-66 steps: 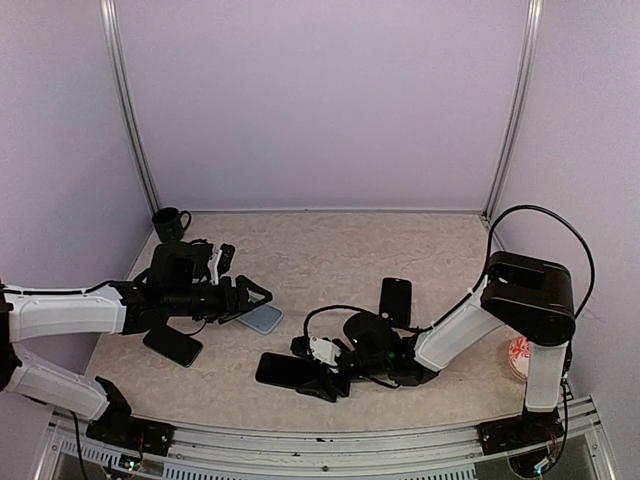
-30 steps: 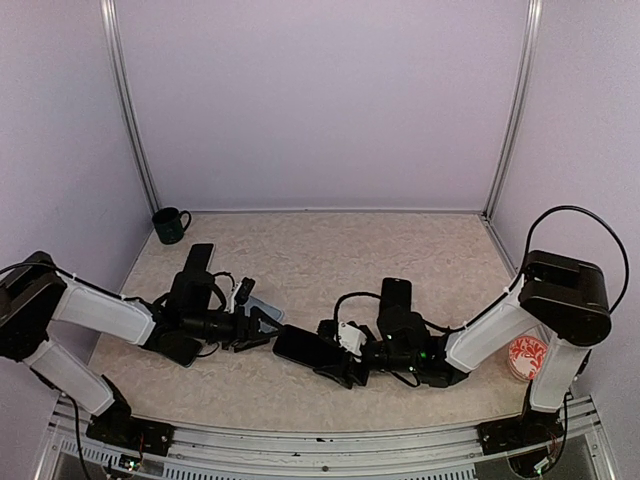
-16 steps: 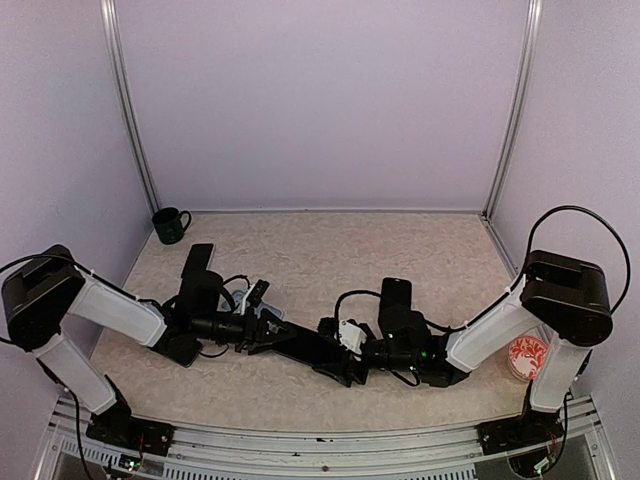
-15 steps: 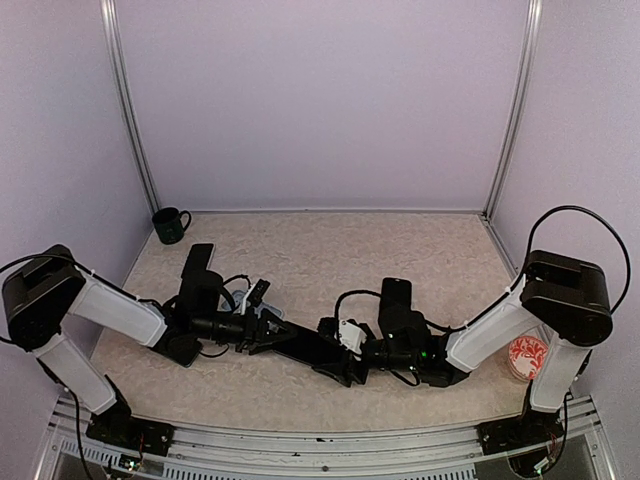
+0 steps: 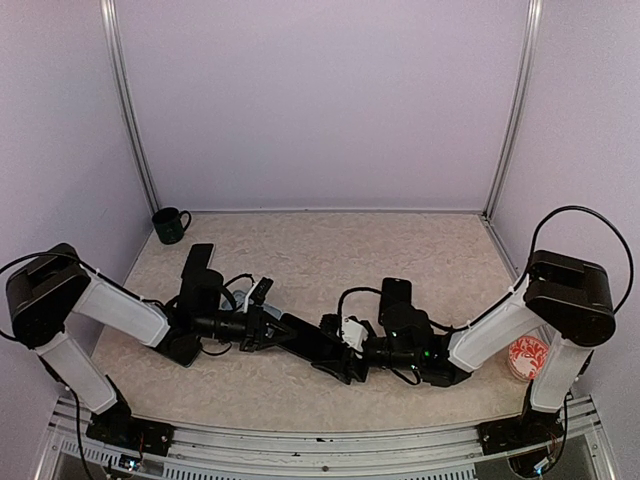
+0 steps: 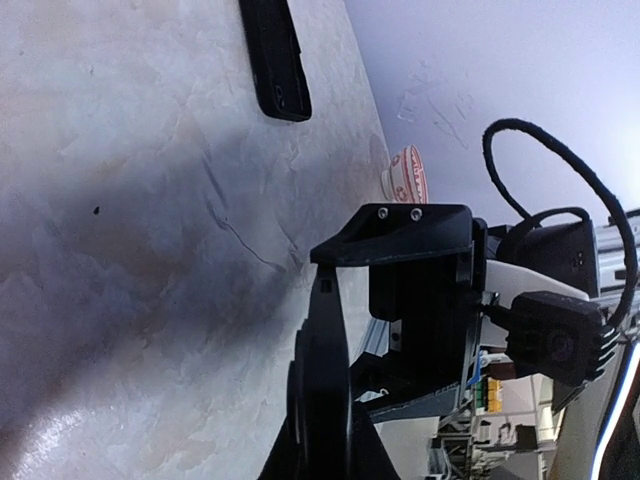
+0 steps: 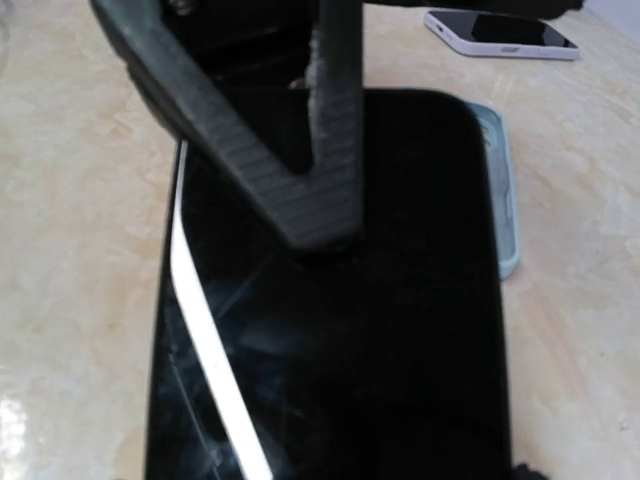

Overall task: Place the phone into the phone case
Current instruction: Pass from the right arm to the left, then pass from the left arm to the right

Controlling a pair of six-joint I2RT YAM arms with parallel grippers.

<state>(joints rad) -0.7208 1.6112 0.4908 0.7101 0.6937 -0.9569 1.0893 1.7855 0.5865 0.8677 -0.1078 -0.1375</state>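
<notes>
The phone is a black slab with its glossy screen up, a bright streak reflected along one side. It lies roughly level, well to the right of the mug and nearer. The pale blue phone case lies flat on the surface, closer to the mug, one long rim showing beside the phone's edge.

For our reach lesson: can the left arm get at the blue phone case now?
Probably not: the left gripper is shut on the black phone, which covers most of the case.
</notes>
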